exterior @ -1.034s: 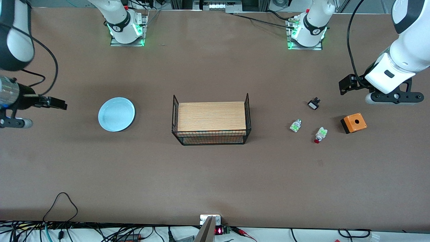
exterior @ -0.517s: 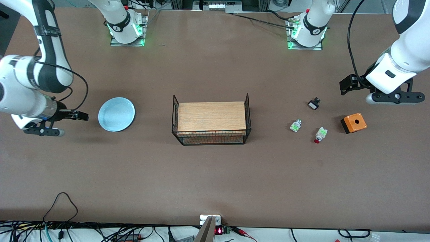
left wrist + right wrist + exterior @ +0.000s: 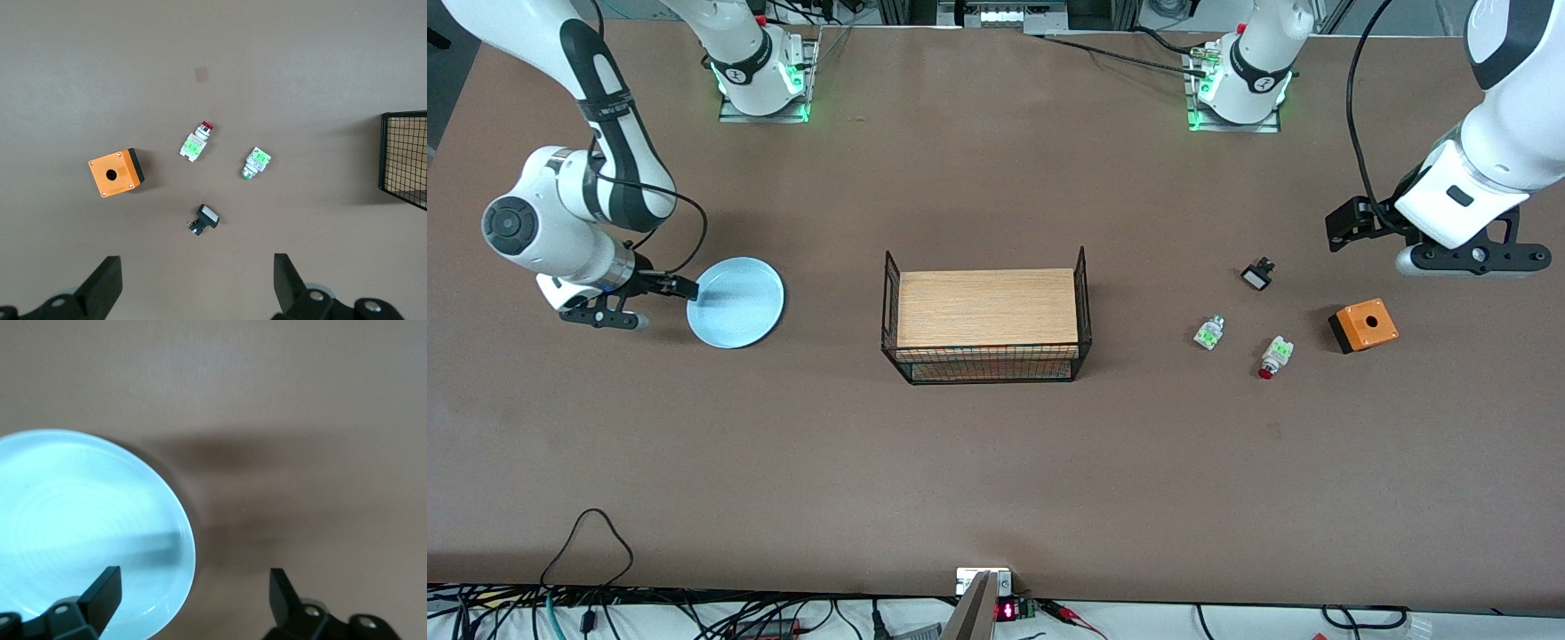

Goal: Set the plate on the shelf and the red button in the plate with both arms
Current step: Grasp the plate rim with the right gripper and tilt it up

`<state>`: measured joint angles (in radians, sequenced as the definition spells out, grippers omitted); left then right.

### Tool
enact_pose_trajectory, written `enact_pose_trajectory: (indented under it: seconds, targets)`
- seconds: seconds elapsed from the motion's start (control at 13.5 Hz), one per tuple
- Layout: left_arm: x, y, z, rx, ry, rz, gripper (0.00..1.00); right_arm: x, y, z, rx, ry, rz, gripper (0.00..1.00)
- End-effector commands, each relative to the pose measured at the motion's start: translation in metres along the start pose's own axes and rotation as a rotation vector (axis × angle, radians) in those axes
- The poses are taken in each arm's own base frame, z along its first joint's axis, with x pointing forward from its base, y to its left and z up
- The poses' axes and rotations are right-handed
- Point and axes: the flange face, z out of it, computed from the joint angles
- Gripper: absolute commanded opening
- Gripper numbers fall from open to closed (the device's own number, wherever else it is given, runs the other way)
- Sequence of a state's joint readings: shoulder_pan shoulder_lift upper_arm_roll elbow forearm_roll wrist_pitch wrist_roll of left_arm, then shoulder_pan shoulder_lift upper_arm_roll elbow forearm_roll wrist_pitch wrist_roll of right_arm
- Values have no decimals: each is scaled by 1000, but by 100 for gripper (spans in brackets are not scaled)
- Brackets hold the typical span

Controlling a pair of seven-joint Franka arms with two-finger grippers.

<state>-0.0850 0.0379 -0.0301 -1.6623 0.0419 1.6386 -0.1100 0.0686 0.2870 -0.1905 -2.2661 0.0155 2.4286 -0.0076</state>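
The pale blue plate point(image 3: 735, 302) lies flat on the table toward the right arm's end. My right gripper point(image 3: 680, 287) is open at the plate's rim. In the right wrist view one finger point(image 3: 103, 590) is over the plate point(image 3: 80, 533) and the other is over bare table. The red button point(image 3: 1274, 356) lies on its side toward the left arm's end, and also shows in the left wrist view point(image 3: 197, 141). My left gripper point(image 3: 1344, 227) is open and empty, up in the air over bare table near the switches, its fingers point(image 3: 107, 287) wide apart.
A wire basket point(image 3: 889, 302) with a wooden board point(image 3: 987, 307) on it stands mid-table. A green-capped switch point(image 3: 1209, 332), a black switch point(image 3: 1256, 275) and an orange box with a hole point(image 3: 1363, 325) lie around the red button.
My right arm has swung in from the table's end and come down to the plate's rim. The left arm has not moved.
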Motion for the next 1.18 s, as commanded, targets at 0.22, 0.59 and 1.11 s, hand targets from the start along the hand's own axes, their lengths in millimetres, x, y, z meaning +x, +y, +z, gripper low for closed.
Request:
enact_pose_trajectory:
  seconds: [0.22, 0.59, 1.11]
  targets:
    - [-2, -2, -6, 28, 8, 7, 100, -1, -2, 28, -10, -5, -63, 78]
    - [-2, -2, -7, 27, 9, 5, 100, -1, -3, 40, -13, -10, -61, 59]
    - [-1, -9, -7, 22, 7, -9, 100, -1, -16, 38, -8, -13, -76, 0]
